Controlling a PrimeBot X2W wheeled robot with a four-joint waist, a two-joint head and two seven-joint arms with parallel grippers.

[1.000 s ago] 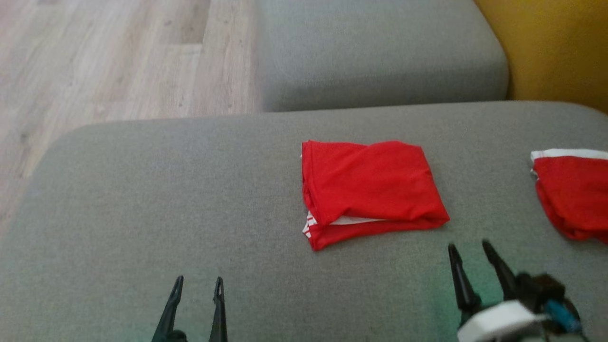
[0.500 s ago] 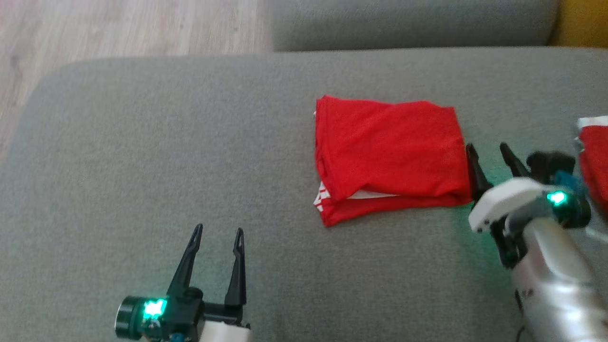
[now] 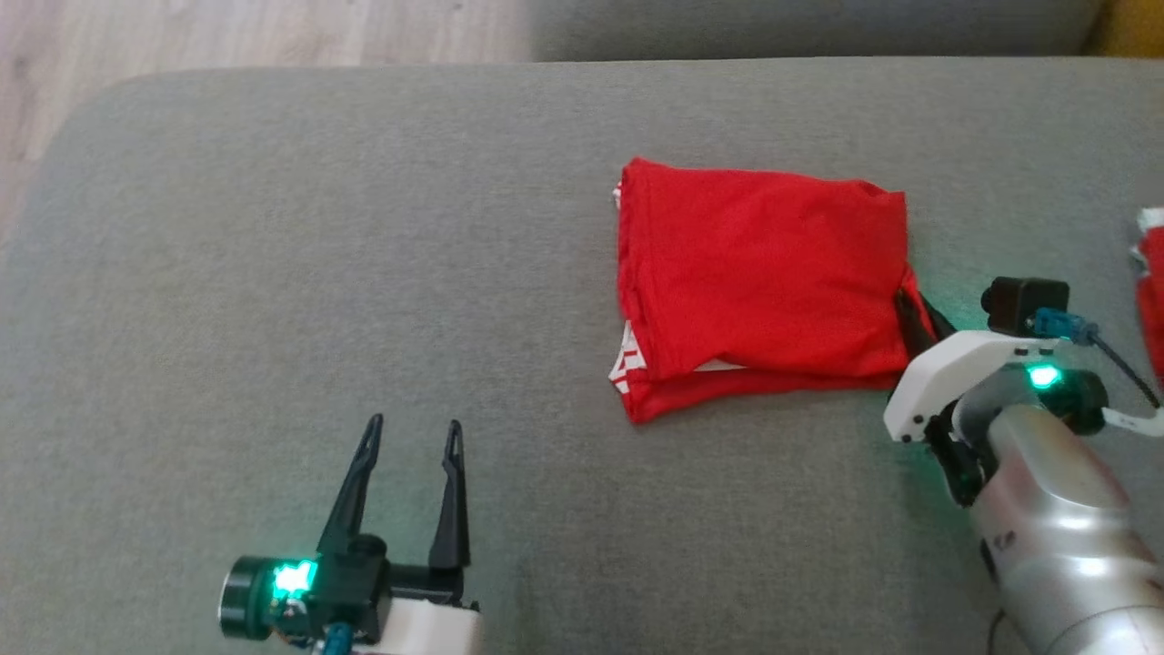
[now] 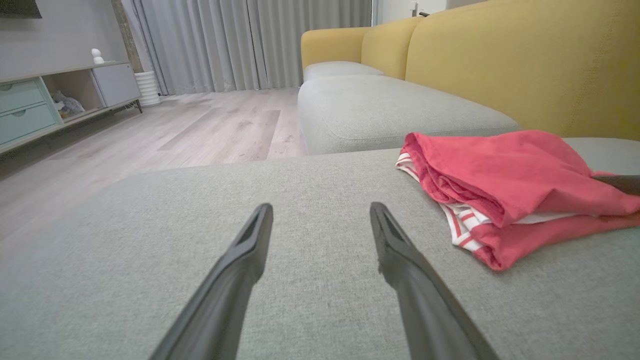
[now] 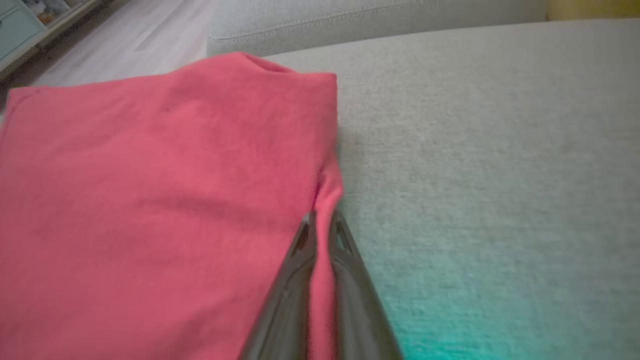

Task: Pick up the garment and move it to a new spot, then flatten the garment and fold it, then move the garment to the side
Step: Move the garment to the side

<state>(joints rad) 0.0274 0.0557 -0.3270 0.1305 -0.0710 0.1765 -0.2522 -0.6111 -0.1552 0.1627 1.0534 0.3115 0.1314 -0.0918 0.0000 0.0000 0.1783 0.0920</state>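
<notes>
Both ends look like the same build on my screen. The left pincer (image 3: pixel 412 424) and the right pincer (image 5: pixel 322 220) each have two long, dark, tapering fingers with slotted tips. The right wrist wears a white shell (image 3: pixel 941 368) with a glowing green lamp (image 3: pixel 1044 376), ahead of a brushed silver forearm (image 3: pixel 1055 528). Its small black camera block (image 3: pixel 1023 305) takes a blue plug (image 3: pixel 1057 321) and a thin black cable (image 3: pixel 1126 371). The left wrist has a second green lamp (image 3: pixel 291 579) (flaring on my feed) set in a black round housing (image 3: pixel 244 611).

Left claw (image 3: pixel 414 424) pointed forward, 2 fingers spread; right claw (image 5: pixel 323 219), angled left, pinched the garment's (image 3: pixel 764 273) edge.
</notes>
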